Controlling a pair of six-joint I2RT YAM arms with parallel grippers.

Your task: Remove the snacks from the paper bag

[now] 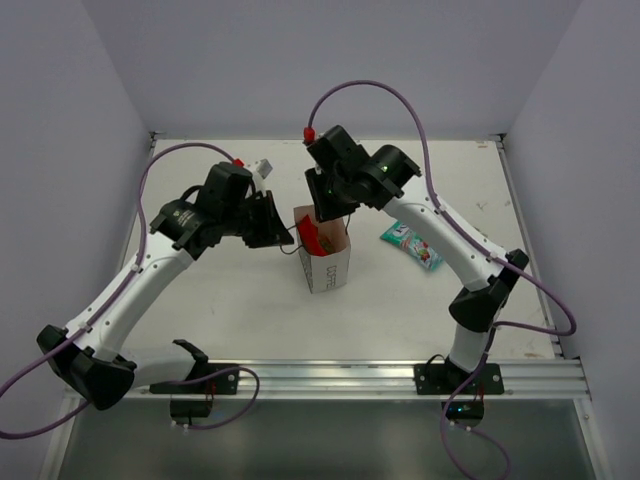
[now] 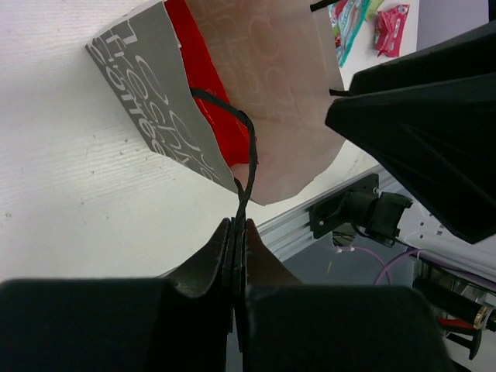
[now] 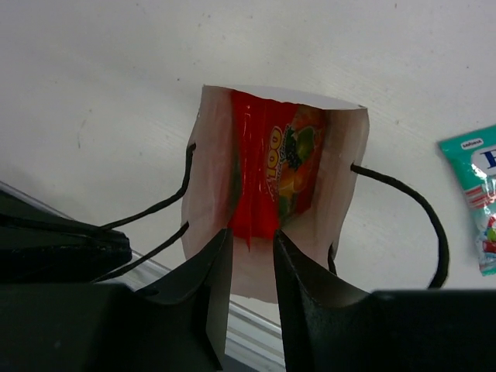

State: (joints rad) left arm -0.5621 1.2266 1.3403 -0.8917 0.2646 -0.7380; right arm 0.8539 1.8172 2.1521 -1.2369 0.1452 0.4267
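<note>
The paper bag [image 1: 326,264] stands in the middle of the table, mouth up, grey with white lettering [image 2: 147,128]. My left gripper [image 1: 282,236] is shut on one thin black loop handle [image 2: 246,167], its tips [image 2: 239,226] pinched together. My right gripper [image 1: 326,212] is open just above the bag's mouth. Its jaws [image 3: 252,236] stand either side of the near end of a bright red packet [image 3: 271,167] inside the bag [image 3: 345,155]. A teal packet [image 1: 412,246] lies on the table to the right, also in the right wrist view [image 3: 474,198]. A small pink-red packet [image 2: 391,27] lies beside it.
The bag's other handle [image 3: 422,213] hangs loose on the right side. A metal rail [image 1: 330,378] runs along the table's near edge. Purple walls close in the table at the left, back and right.
</note>
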